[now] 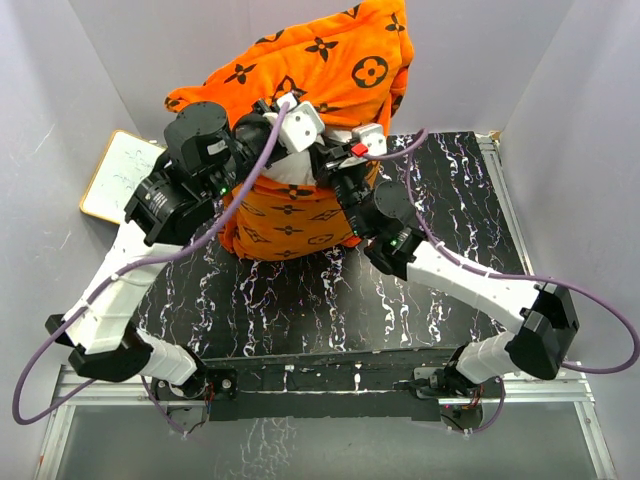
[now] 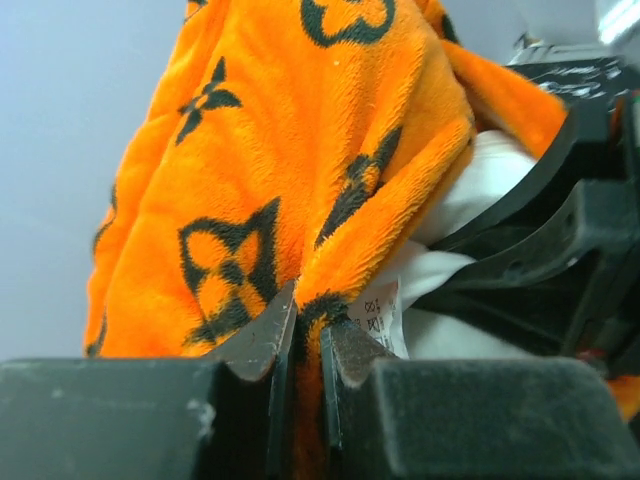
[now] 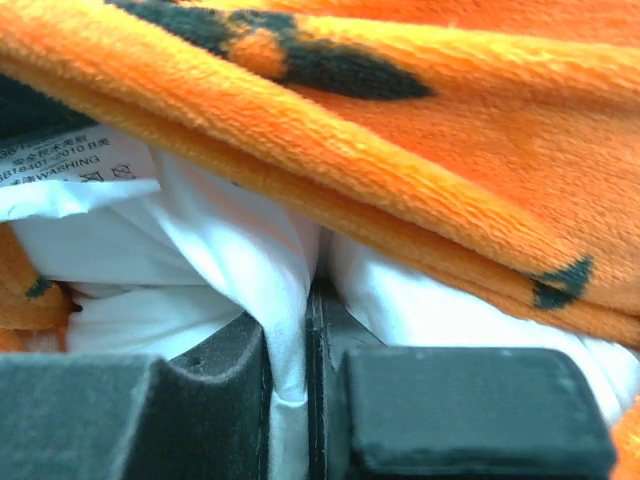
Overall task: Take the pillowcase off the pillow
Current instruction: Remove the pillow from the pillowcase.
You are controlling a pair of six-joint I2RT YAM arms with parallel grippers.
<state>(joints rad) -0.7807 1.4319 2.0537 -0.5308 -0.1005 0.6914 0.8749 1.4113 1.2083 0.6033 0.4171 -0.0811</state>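
Left wrist shows left gripper (image 2: 308, 325) clamped on the pillowcase (image 2: 270, 150) hem, soft and plush; right gripper (image 3: 305, 330) pinches the pillow (image 3: 230, 250), limp, light cloth, likely good opposing holds.

- The pillowcase (image 1: 300, 60): thick plush cloth, fuzzy and matt.
- The pillow (image 3: 230, 250) inside the pillowcase: smooth, thin white cloth; its label (image 3: 70, 165) looks papery.
- The table (image 1: 300, 310) under the pillowcase: glossy, marble-look top.
- The board (image 1: 118, 172) left of the pillowcase: smooth white face, pale wood frame.
- The left gripper (image 2: 303, 335): matt black plastic, scuffed.
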